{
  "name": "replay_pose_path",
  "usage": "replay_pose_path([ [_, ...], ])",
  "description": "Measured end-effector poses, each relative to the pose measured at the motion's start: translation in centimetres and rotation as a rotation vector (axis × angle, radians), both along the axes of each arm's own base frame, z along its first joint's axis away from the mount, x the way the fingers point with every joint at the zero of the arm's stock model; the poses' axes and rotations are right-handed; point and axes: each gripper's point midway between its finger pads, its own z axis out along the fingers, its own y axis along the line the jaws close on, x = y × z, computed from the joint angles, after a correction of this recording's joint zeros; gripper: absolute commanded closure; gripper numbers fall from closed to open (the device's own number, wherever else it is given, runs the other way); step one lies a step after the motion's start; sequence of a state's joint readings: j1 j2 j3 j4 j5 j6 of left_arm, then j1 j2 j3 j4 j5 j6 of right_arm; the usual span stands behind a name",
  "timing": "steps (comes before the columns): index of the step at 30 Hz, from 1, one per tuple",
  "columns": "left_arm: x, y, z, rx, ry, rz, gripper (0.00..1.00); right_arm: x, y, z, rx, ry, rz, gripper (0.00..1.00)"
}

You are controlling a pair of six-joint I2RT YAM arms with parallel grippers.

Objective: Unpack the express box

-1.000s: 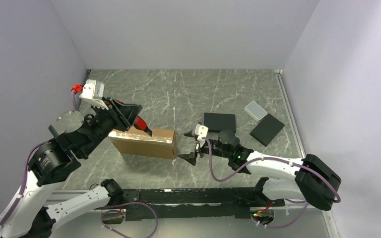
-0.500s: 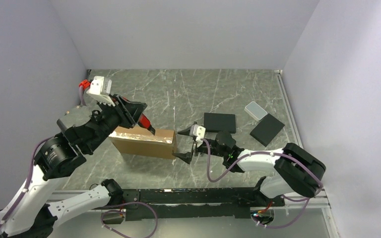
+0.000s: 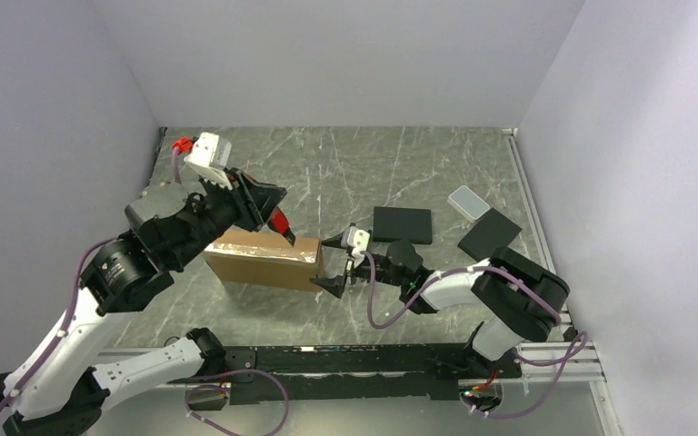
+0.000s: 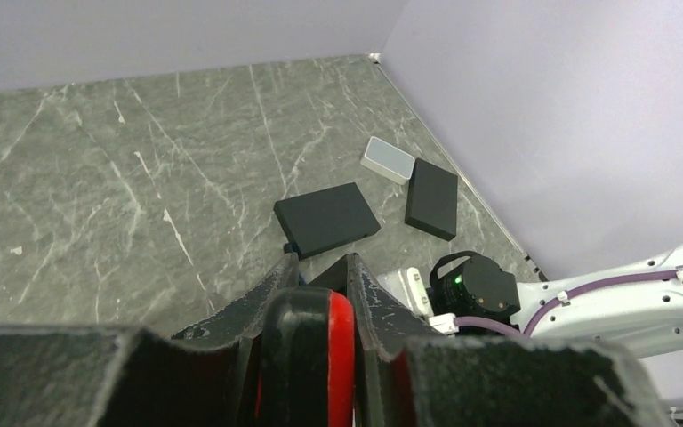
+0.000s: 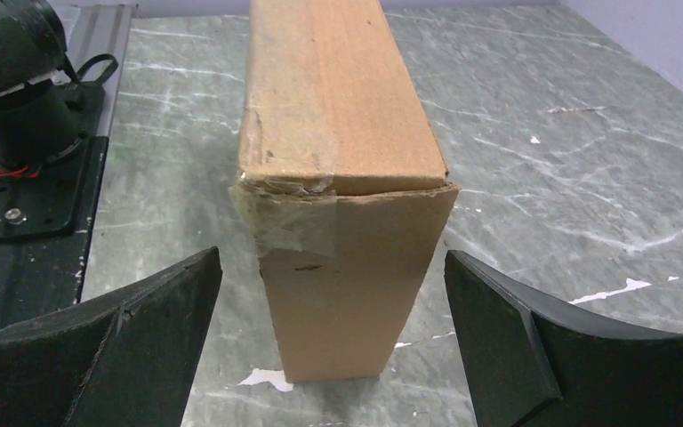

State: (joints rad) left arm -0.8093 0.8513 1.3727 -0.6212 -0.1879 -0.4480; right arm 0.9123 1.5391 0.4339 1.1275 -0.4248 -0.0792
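Brown express box [image 3: 264, 259] sits on desk [image 3: 354, 173], left of centre. Crumpled clear tape [image 5: 298, 227] runs across the end facing R gripper [image 3: 329, 263]. R gripper is wide open, one finger each side of that end, not touching, holding nothing. L gripper [image 3: 279, 225] is over box's far top edge, fingers close together; can't tell if it grips anything.

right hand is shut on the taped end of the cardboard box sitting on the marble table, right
No, the right hand is open: the right wrist view shows its fingers apart on either side of the taped end of the express box, not touching it. The rest holds.
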Motion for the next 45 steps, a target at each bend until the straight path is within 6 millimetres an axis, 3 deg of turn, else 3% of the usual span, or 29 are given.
replay_pose_path([
  [7,1.7,-2.9,-0.2,0.044,-0.060,-0.066,1.00,0.9,1.0,-0.6,0.007,0.001,-0.004,0.02],
  [13,1.6,-6.3,-3.8,0.165,-0.155,-0.153,1.00,1.2,1.5,-0.6,0.039,-0.009,-0.002,0.10],
  [18,1.6,-8.5,-4.3,0.224,-0.269,-0.187,1.00,1.6,1.7,-0.6,0.069,-0.018,-0.017,0.19],
  [26,3.5,-8.3,-5.1,0.270,-0.377,-0.093,1.00,3.6,1.1,-0.1,0.116,0.034,-0.150,0.42],
  [35,5.3,-8.4,-5.3,0.241,-0.429,0.008,1.00,6.0,0.7,0.8,0.152,0.038,-0.273,0.44],
  [45,5.6,-8.9,-5.7,0.252,-0.427,0.006,1.00,6.2,0.7,0.4,0.141,0.037,-0.279,0.43],
])
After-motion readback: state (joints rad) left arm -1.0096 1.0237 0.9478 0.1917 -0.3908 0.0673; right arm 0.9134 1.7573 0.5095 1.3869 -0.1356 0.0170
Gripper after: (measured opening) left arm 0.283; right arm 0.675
